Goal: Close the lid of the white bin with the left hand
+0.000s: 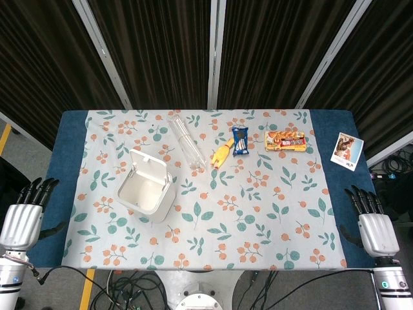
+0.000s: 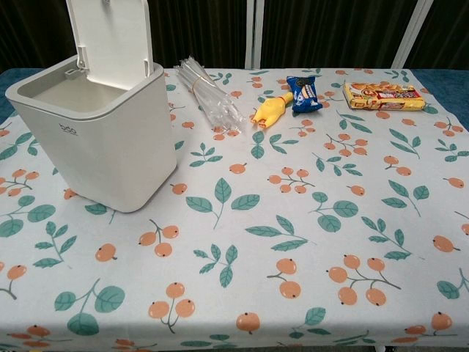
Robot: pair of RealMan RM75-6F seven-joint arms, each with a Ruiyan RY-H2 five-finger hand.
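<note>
The white bin (image 1: 146,194) stands on the left half of the table, its lid (image 1: 150,166) hinged up and open at the far side. In the chest view the white bin (image 2: 99,139) fills the left, with the raised lid (image 2: 110,37) upright above an empty inside. My left hand (image 1: 26,216) hangs beyond the table's left edge, fingers straight and apart, holding nothing, well left of the bin. My right hand (image 1: 373,223) is off the right edge, likewise empty with fingers extended. Neither hand shows in the chest view.
Behind the bin lie a clear plastic bag (image 1: 186,142), a yellow rubber chicken (image 1: 221,153), a blue snack packet (image 1: 241,140), an orange biscuit pack (image 1: 284,140) and a photo card (image 1: 346,150) on the blue edge. Floral tablecloth (image 1: 258,219) covers the table.
</note>
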